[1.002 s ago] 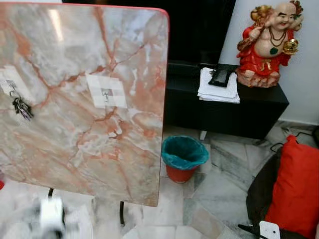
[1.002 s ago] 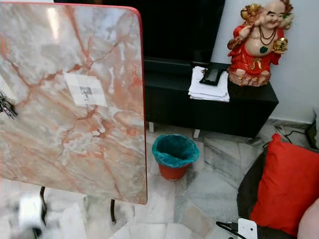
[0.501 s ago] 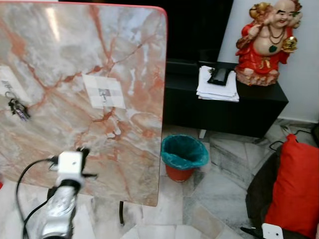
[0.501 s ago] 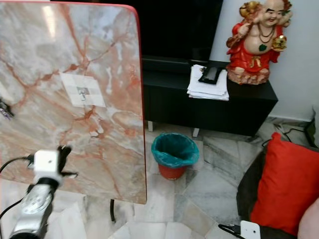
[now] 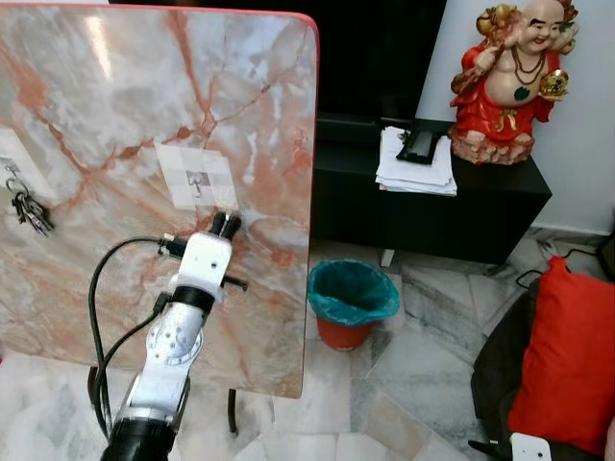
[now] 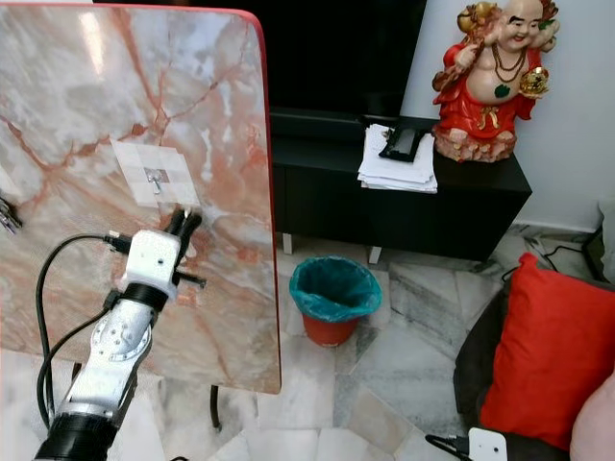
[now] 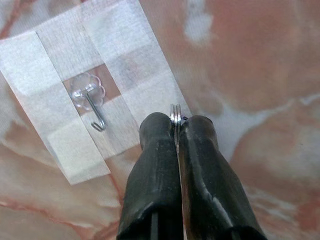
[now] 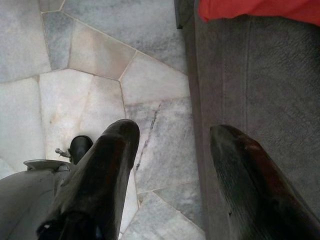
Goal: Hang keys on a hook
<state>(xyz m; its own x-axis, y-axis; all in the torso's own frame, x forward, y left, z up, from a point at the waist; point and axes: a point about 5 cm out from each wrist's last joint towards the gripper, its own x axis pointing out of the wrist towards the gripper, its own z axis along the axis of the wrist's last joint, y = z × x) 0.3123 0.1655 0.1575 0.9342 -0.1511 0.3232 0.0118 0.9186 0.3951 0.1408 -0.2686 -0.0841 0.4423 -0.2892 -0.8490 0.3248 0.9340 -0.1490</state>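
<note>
Left end effector (image 7: 176,125) with key ring (image 7: 175,112) beside hook (image 7: 95,112)

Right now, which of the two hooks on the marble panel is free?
The centre hook, just beyond the left gripper pinching a key ring. The far-left hook already carries keys.

The two eye views look forward and down from the head — both take in the upright marble board (image 5: 192,144), the bin (image 5: 353,298), the black cabinet (image 5: 461,216) and the statue (image 5: 507,82), the right eye's picture set slightly to one side. The left wrist view looks along the left gripper (image 7: 176,131) from very near the board, onto the taped hook (image 7: 94,107) that the eye views share. The right wrist view faces down past the right gripper (image 8: 172,142) at the floor tiles (image 8: 100,60) — well above the ground.
</note>
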